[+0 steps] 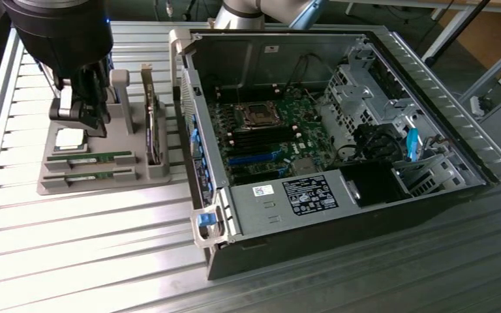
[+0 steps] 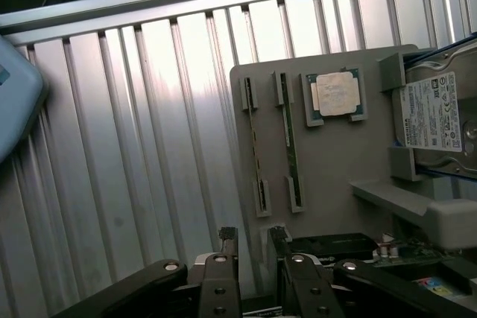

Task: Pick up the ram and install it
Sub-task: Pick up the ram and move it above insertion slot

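Two rams, thin green sticks, lie side by side in slots of a grey holder (image 1: 102, 186) on the slatted table: one ram (image 1: 89, 158) farther back, the other ram (image 1: 89, 175) nearer the front. In the wrist view they are ram (image 2: 253, 147) and ram (image 2: 289, 139) on the holder (image 2: 350, 154). My gripper (image 1: 83, 127) hangs above the holder's front end, by the rams. The gripper (image 2: 253, 237) is open with nothing between its fingertips. The open computer case (image 1: 425, 98) with its motherboard (image 1: 263, 134) stands to the exterior view's right.
The holder also carries the CPU chip (image 2: 335, 94), a hard drive (image 2: 440, 121) and an upright expansion card (image 1: 152, 130). Black memory slots (image 1: 255, 140) sit mid-board below the CPU socket (image 1: 256, 115). A power supply (image 1: 307, 195) fills the case's front. Bare slatted table (image 1: 85, 248) lies ahead.
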You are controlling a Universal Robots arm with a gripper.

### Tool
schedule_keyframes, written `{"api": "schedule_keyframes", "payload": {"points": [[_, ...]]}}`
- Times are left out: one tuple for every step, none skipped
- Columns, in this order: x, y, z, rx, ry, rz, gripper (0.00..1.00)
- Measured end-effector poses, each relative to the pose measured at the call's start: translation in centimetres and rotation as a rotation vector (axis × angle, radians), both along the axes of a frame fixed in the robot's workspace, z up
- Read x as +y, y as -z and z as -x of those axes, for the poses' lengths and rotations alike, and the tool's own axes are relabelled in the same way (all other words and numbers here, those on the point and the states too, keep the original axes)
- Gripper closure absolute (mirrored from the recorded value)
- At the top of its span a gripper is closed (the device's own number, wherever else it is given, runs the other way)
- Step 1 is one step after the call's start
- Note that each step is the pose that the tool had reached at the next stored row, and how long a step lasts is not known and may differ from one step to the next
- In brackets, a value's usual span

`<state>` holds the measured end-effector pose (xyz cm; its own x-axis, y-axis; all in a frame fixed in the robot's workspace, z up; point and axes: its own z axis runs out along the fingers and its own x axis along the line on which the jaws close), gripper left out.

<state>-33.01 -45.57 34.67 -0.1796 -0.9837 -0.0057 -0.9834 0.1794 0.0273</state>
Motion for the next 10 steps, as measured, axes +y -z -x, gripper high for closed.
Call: {"api": "schedule_keyframes", "payload": {"points": [[0.0, 0.02, 0.0, 0.0, 0.0, 0.0, 0.71], [0.0, 0.03, 0.0, 0.0, 0.0, 0.0, 0.71], [0.0, 0.06, 0.0, 0.0, 0.0, 0.0, 0.71], [0.0, 0.12, 0.0, 0.0, 0.0, 0.0, 0.71], [0.0, 0.15, 0.0, 0.0, 0.0, 0.0, 0.71], [0.0, 0.19, 0.0, 0.0, 0.0, 0.0, 0.71], [0.0, 0.22, 0.0, 0.0, 0.0, 0.0, 0.71], [0.0, 0.28, 0.0, 0.0, 0.0, -0.0001, 0.71], [0.0, 0.32, 0.0, 0.0, 0.0, 0.0, 0.71], [0.0, 0.36, 0.0, 0.0, 0.0, -0.0001, 0.71]]}}
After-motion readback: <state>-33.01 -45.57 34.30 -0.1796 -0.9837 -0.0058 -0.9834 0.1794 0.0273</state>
